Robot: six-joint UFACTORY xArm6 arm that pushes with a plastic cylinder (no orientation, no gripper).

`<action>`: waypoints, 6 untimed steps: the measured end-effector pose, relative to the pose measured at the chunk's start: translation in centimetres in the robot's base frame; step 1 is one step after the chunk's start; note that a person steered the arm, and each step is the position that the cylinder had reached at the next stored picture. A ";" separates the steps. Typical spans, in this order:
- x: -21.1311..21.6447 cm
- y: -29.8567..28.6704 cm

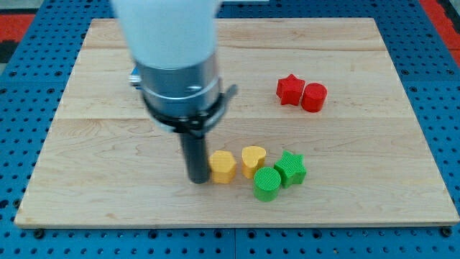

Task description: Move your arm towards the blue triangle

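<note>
My tip rests on the table, low centre-left. No fingers on this rig, just a bare rod, so nothing is clenched or grasped. Just right of the tip, touching or nearly: yellow block. Further right: yellow heart, then green cylinder and green star, clustered close. Up and well right of the tip: red star touching red cylinder. Blue triangle is not visible; a blue sliver beside the arm body at the view's left may be it, cannot tell. Progress: target unlocated, approach likely not finished.
</note>
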State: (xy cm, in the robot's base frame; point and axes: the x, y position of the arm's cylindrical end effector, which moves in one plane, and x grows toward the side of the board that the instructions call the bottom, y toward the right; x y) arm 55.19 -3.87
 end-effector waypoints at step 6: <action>-14.2 -17.1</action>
